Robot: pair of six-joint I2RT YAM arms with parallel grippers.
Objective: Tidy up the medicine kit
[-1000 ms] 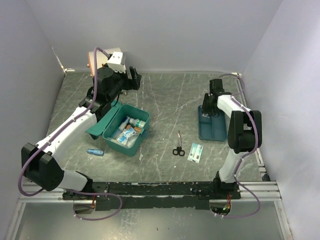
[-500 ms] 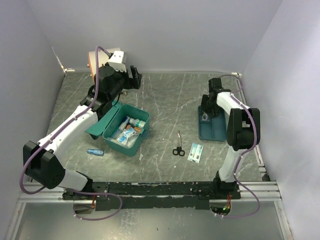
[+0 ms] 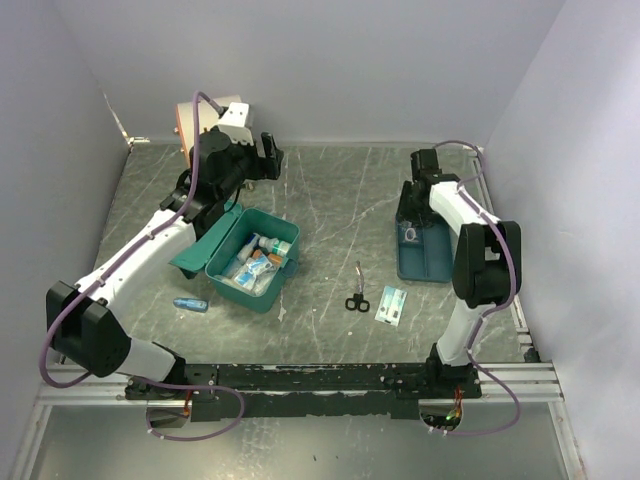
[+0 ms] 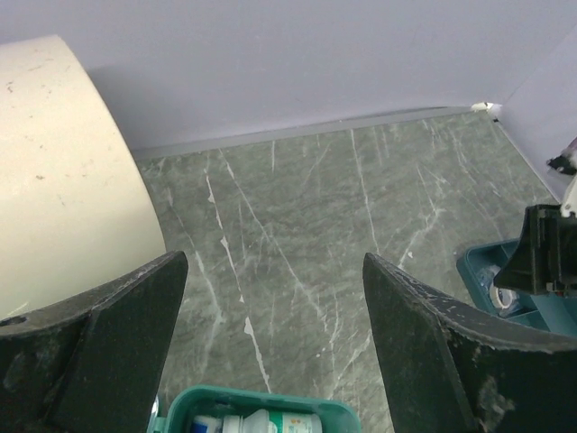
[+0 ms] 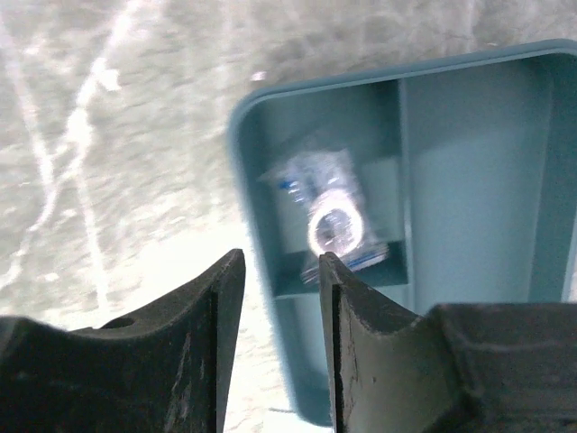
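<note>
We see the teal-green rectangular plastic medicine kit (image 3: 247,296) on the left half of the grey-green marbled desk (image 3: 340,200). It stands open, its hinged lid (image 3: 205,245) thrown back to the left. Inside lie white bottles, tubes and small blue and orange packs, crowded together. Their labels are too small for us to read. In the left wrist view a white bottle with a green band (image 4: 266,422) shows just inside the kit's far rim, its print also unreadable.

The left gripper (image 4: 275,271) hovers above the desk beyond the kit, beside the large cream cylinder drum (image 4: 54,180). Its fingers are spread wide and empty.

The right gripper (image 5: 279,262) hangs over the far left corner of the shallow blue-teal divided tray (image 5: 478,180), which sits on the right of the desk. Its fingers are parted by a narrow gap, and we see nothing between them. In the tray's corner compartment lies a clear packet with a white ring (image 5: 329,221). It carries a few blue marks, too blurred for us to read.

Between kit and tray lie black-handled scissors (image 3: 356,295) and, just beside them, a small pale flat card pack (image 3: 391,304) whose printing we cannot make out. A small blue tube (image 3: 190,304) rests on the desk near the kit's lid.
</note>
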